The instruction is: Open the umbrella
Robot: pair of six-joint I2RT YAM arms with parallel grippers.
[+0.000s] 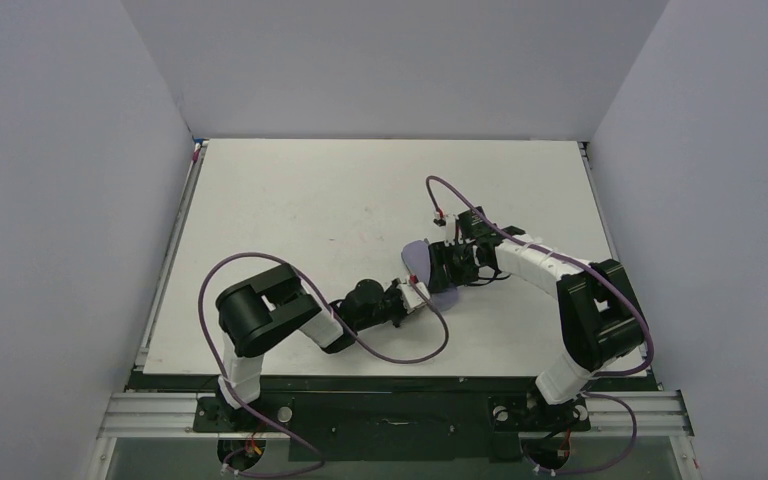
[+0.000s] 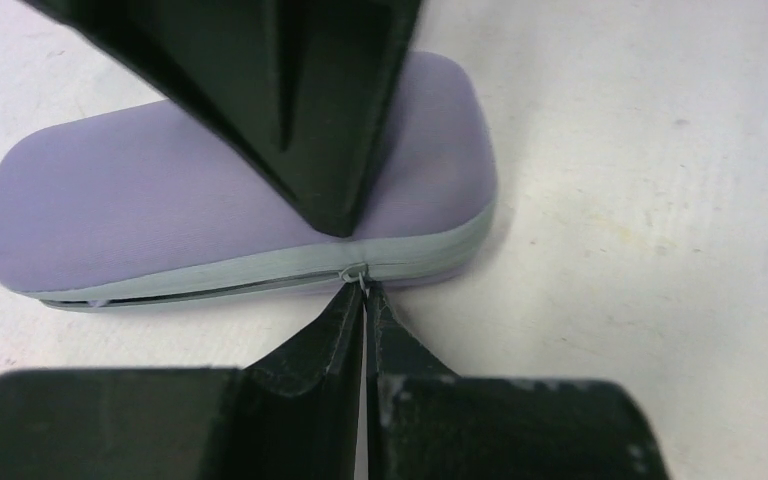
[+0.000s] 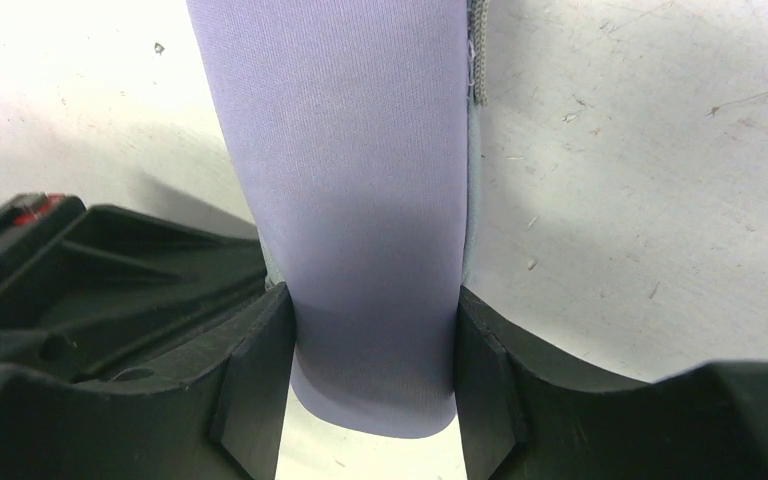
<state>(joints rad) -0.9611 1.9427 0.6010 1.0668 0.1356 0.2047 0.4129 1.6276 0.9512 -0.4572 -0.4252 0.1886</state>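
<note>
The left gripper [image 2: 363, 300] is found fully closed. Its two black fingertips are pressed together on the small metal zip pull [image 2: 358, 272] directly ahead of them. The pull is seated on the grey zip band [image 2: 260, 268], which runs along the edge of a flat lilac pouch [image 2: 140, 200] nearest this gripper. The pouch is laid flat on the white table [image 2: 660, 150] just beyond the tips, with its long side set across the gripper's line of reach. To the left of the pull, the zip is seen parted into a thin dark slit. To the right of it, the band is closed round the pouch's rounded end.

The right gripper [image 3: 375, 330] is set at a moderate width and is clamped across the pouch, with one finger against each long edge. A rounded end of the pouch is seen protruding back between the fingers toward the wrist. The zip band is observed along the edge held by the finger on the right of that view.

The two grippers are met at the pouch, nose to nose. The umbrella itself is not discernible in any view, and whether it is inside the pouch cannot be told.
</note>
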